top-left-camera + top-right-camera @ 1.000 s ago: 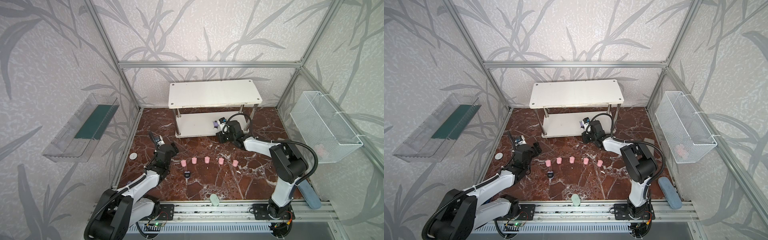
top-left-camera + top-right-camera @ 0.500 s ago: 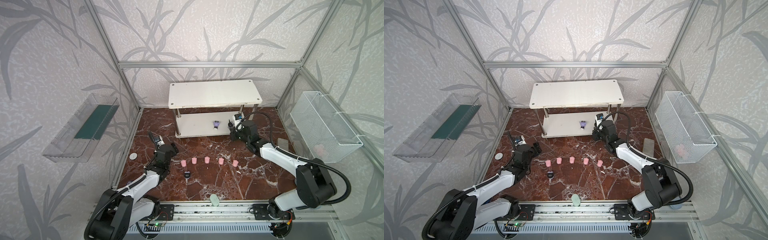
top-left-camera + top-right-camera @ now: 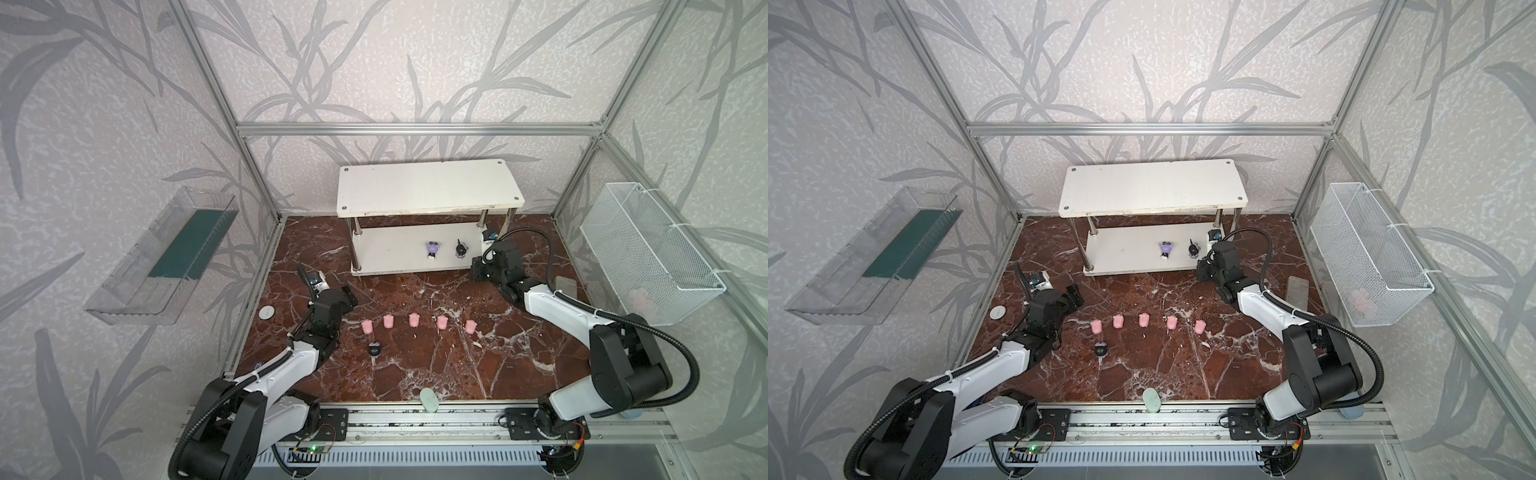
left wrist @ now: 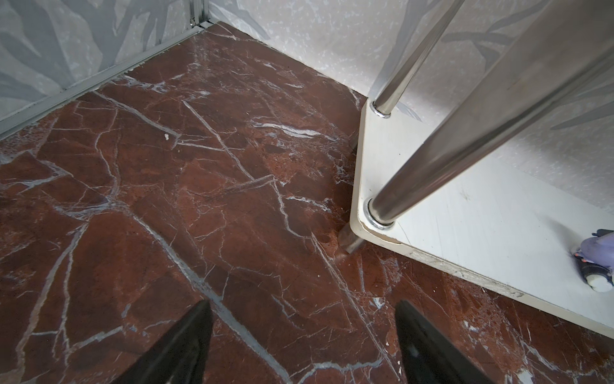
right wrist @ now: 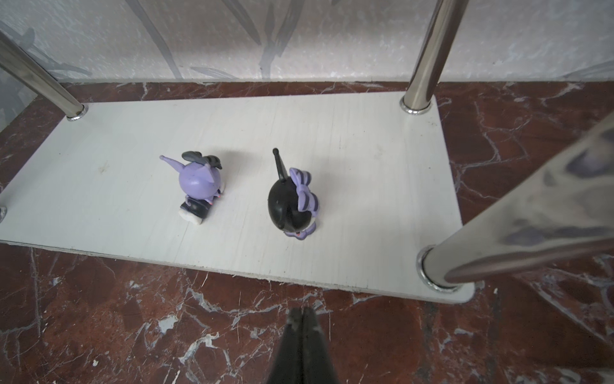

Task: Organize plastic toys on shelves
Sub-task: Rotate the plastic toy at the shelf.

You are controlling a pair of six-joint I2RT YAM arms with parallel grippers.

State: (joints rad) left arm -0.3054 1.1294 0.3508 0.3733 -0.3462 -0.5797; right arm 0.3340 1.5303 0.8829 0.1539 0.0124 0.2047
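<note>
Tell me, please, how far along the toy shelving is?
Done: the purple figurine and one black figurine are on the rack's lower board. In hand: nothing; the right tool is shut and empty, the left tool open over the floor. Left: five pink pigs and the other black figurine on the floor.

2 alike, left arm (image 3: pixel 291 363) and right arm (image 3: pixel 557 307): white link shells, black joint housings. Black corrugated cable (image 3: pixel 1380 372) along each. On left gripper (image 4: pixel 304 304), black tapered fingers (image 4: pixel 186 339), matte.
</note>
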